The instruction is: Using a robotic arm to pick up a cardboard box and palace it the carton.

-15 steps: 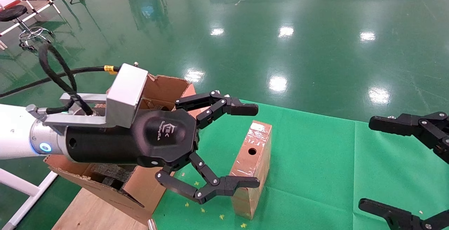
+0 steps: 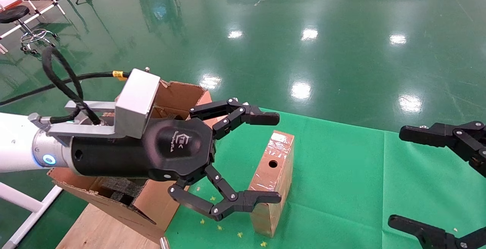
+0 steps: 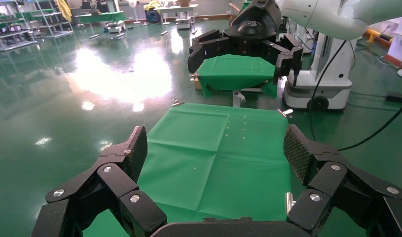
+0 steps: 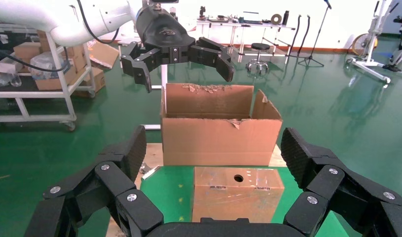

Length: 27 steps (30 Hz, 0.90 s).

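Green cloth point(image 2: 341, 173) covers the table, the biggest thing in the head view, running from centre out to 3 and 5 o'clock. At 9 o'clock from the middle stands the carton point(image 2: 178, 93), its torn rim up and black foam point(image 2: 117, 190) showing inside; most of it is hidden behind the arm point(image 2: 15, 146), which reaches in from 9 o'clock with its ring light lit. The box point(image 2: 273, 180) stands on edge on the cloth just past centre toward 5 o'clock, round hole facing the camera, beside the carton but apart from it. The left gripper point(image 2: 265, 158) hangs at the box's near side, jaws wide apart, one fingertip above the box and the other also high, clear of it. The right gripper point(image 2: 433, 180) sits at 4 o'clock, spread wide, well apart from the box.
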Motion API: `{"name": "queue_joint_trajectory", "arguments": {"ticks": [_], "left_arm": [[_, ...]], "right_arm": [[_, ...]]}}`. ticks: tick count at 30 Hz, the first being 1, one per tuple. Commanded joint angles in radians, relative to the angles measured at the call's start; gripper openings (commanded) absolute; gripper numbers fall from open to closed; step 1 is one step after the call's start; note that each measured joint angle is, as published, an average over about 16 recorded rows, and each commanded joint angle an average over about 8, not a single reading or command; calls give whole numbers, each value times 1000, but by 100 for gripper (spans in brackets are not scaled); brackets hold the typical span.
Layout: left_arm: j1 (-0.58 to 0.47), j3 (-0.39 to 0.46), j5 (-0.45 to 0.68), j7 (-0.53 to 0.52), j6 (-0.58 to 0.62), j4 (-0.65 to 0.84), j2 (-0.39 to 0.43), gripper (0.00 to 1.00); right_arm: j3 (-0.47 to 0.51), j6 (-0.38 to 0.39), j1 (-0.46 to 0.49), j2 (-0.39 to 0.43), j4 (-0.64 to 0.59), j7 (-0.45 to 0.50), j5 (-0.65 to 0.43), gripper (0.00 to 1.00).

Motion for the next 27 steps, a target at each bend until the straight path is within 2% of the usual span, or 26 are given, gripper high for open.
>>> {"name": "queue_joint_trajectory", "arguments": {"ticks": [1,2,9,10,20,27], "left_arm": [[0,0,0,0,0,0,0,100],[0,0,0,0,0,0,0,100],[-9,-1,24,9,-12,-16,-9,100],[-14,1,40,11,-20,-23,-12,100],[-53,50,199,-16,-111,-61,2,100],[-59,60,225,-16,-123,-58,6,100]], "right_arm": [[0,0,0,0,0,0,0,100],[0,0,0,0,0,0,0,95],[0,0,0,0,0,0,0,7],[0,0,0,0,0,0,0,0],[0,0,0,0,0,0,0,0],[0,0,0,0,-1,0,0,0]]}}
